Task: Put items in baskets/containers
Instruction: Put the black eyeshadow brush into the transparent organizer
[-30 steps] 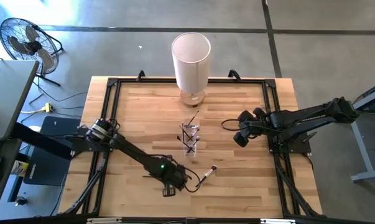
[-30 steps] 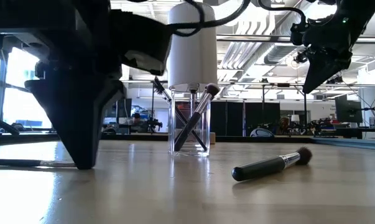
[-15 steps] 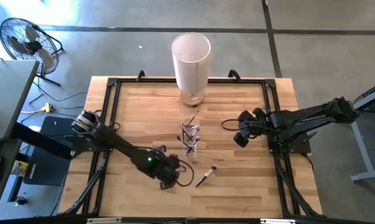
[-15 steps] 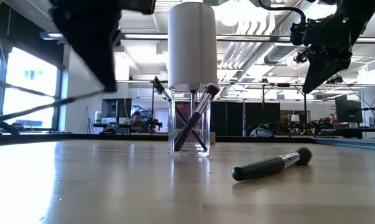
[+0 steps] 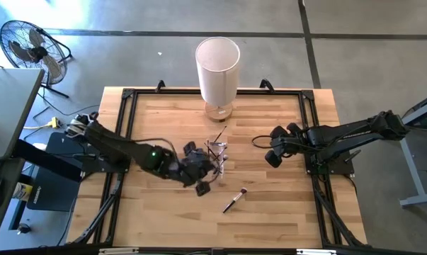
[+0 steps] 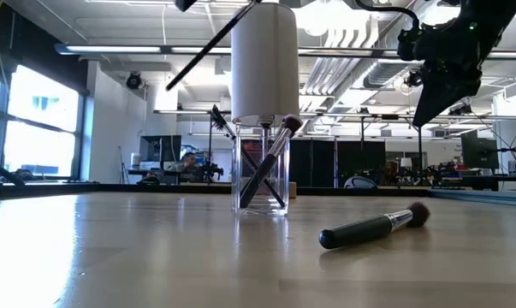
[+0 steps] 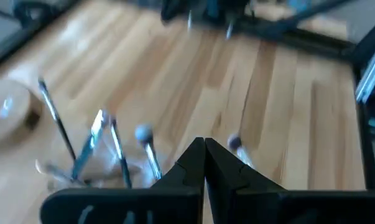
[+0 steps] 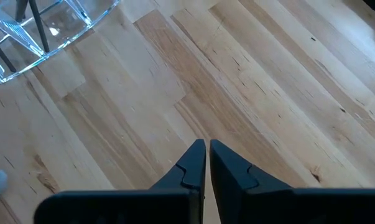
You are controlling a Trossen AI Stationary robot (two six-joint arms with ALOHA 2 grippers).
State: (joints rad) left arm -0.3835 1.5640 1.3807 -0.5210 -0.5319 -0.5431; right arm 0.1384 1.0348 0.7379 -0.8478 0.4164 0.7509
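Clear cup [image 5: 216, 157] holding brushes; left tool [image 5: 202, 185] (closed on a thin brush [image 6: 210, 47]) beside it; loose brush [image 5: 234, 200] nearby; white bin [image 5: 217, 69] behind.

We see a grey concrete floor [image 5: 128, 57], a black fan [image 5: 30, 44] upper left, and bright windows [image 6: 31, 120] at left.

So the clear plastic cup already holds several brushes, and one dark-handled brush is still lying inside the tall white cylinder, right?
Not quite. The clear plastic cup does hold several thin brushes, but the leftover dark-handled brush with a brownish bristle tip lies flat on the wooden table, in front of the cup, not in the tall white cylinder. The low view shows this plainly.
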